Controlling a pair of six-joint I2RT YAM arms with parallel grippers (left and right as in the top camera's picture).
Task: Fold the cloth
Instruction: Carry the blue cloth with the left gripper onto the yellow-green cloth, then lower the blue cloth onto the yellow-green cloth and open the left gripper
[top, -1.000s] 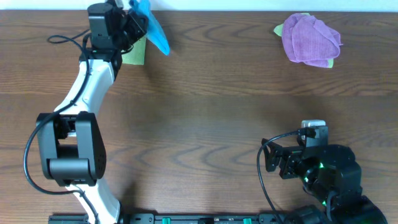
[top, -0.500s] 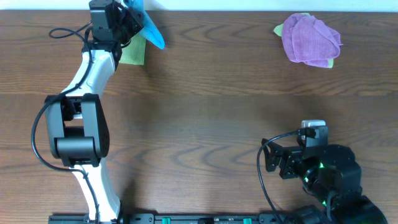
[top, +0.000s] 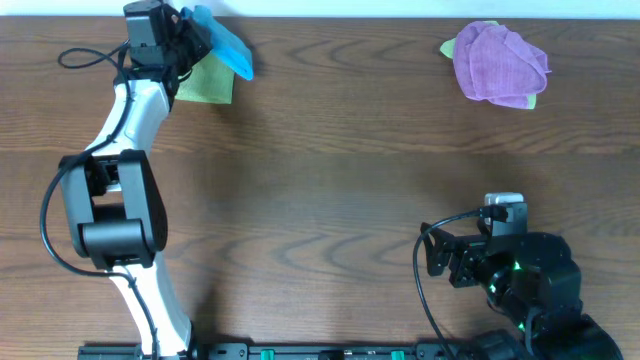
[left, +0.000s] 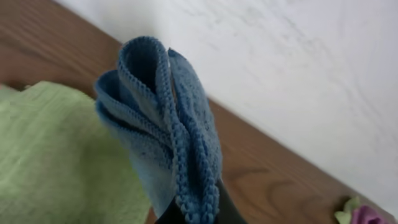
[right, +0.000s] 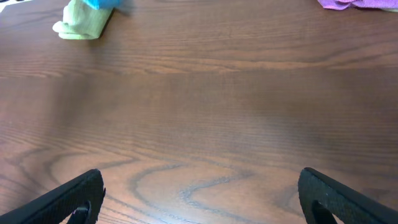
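The blue cloth (top: 222, 48) is off the table, bunched and pinched by the left gripper (top: 190, 32) at about 11 o'clock of the table (top: 330, 180) in the overhead view. In the left wrist view it hangs as a doubled-up wad with its stitched edges gathered together, and the jaws are clamped on its lower end. Directly under it, toward 7 o'clock, a green cloth (top: 205, 86) lies flat on the wood. A purple cloth (top: 500, 62) sits crumpled well apart at 1 o'clock.

The right gripper (right: 202, 202) rests at 5 o'clock with its fingers spread wide and nothing between them.

This looks like the early step: the cloth has been picked up but not laid out. No fold is made yet. The next move likely calls for letting the blue cloth go onto the green cloth, close to where it hangs. The right arm may be needed to take a second corner, since the wad gives no clean edge.
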